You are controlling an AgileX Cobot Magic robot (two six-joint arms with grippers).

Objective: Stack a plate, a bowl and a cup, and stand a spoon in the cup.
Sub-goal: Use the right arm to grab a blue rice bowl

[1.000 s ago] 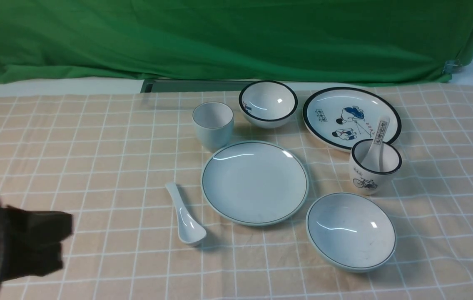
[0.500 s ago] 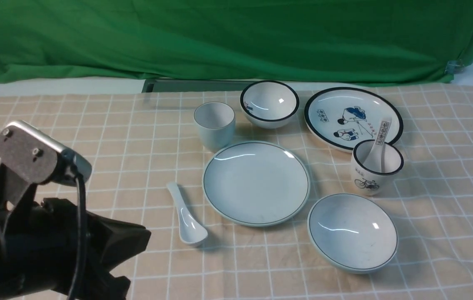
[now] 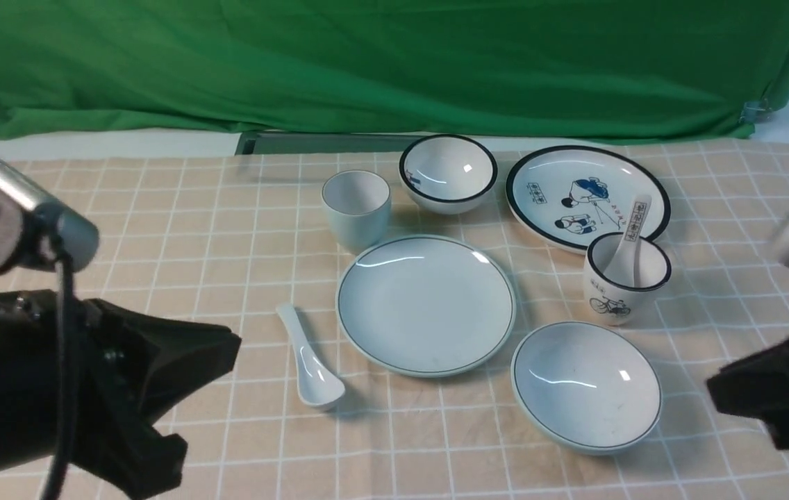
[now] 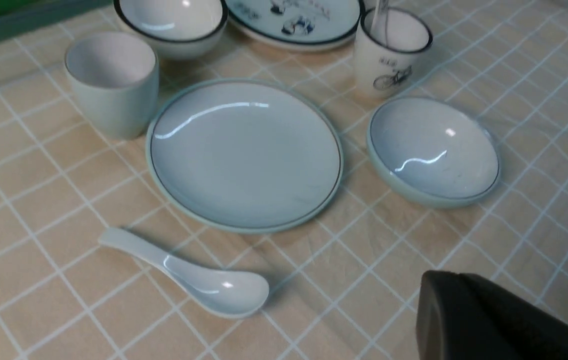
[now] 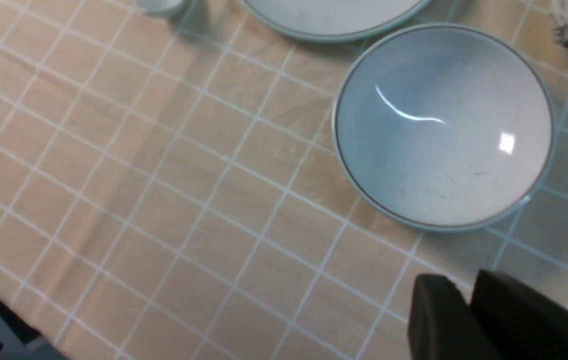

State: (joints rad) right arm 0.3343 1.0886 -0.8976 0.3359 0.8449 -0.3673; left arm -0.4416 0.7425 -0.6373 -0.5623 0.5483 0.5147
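The tan cloth [image 3: 179,264] has thin white lines that make squares, with a big green cloth [image 3: 394,62] behind it. With twelve o'clock pointing away from the robot, the flat, round, pale blue-grey plate with a thin dark rim line [image 3: 426,305] is the middle of the clock. The wide, pale blue-grey bowl with a thin dark rim line [image 3: 585,389] is at four o'clock, the plain pale blue-grey cup with no handle [image 3: 356,215] is at eleven, and the shiny white china spoon [image 3: 311,368] lies at eight. The left gripper [image 4: 456,287] is closed, with nothing in it. The right gripper [image 5: 464,300] has its tips close together, but I can't tell if they are all the way shut; it holds nothing. The bowl looks hard, smooth and slippery, and it could chip or break. It is likely a bit heavy, so a good place to pinch is the rim at about five o'clock, one finger inside and one outside. The spoon should be light but may roll or slide; its handle is the best part to grab. The bowl is open at the top, with shiny light spots and tiny dark marks inside.
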